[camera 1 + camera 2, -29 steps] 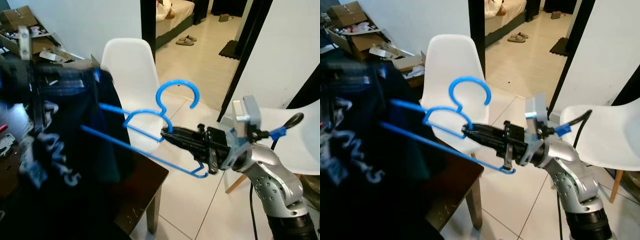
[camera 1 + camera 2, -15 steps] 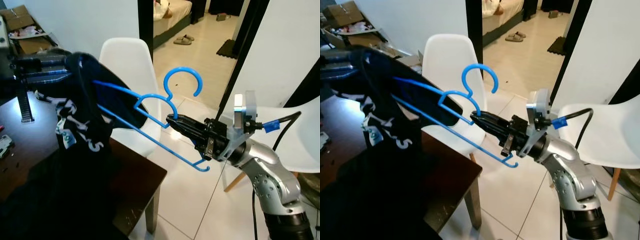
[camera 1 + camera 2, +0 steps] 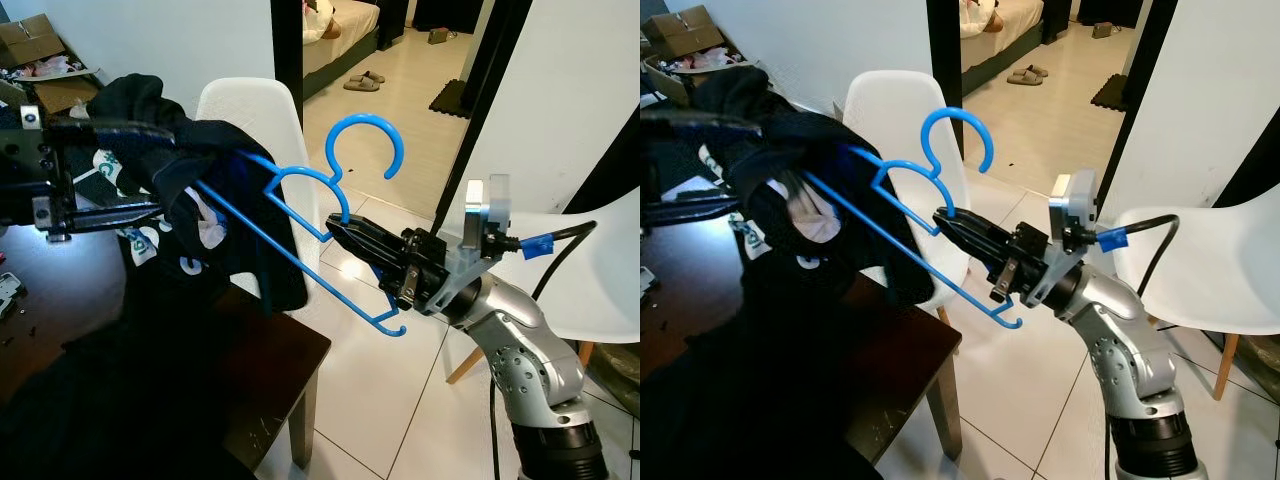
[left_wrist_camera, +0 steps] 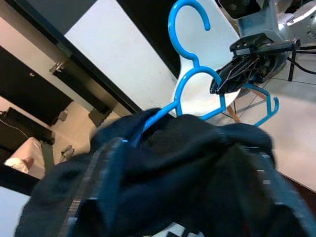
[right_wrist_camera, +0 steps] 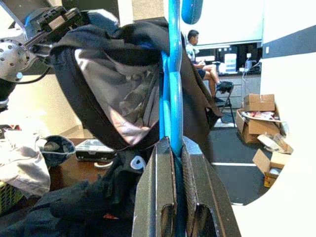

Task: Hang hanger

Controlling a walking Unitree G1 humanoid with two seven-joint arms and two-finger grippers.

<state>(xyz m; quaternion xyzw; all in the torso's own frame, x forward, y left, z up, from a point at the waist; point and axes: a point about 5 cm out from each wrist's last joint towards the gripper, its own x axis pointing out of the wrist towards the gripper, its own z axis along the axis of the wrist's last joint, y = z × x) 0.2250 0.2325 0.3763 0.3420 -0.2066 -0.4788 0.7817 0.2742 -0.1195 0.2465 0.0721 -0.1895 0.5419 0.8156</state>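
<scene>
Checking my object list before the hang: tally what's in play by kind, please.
Blue hanger: 1
Dark garment: 1
White chairs: 2
Dark wooden table: 1
Grippers, left gripper and right gripper: 2
Total: 7

Dark wooden table point(image 3: 290, 365) under heaped black clothing point(image 3: 120, 390).

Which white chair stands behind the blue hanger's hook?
The chair by the dark table; the other chair is behind the right arm.

Head eyes look down; both wrist cameras closely share the hanger point(image 4: 197, 84).
</scene>
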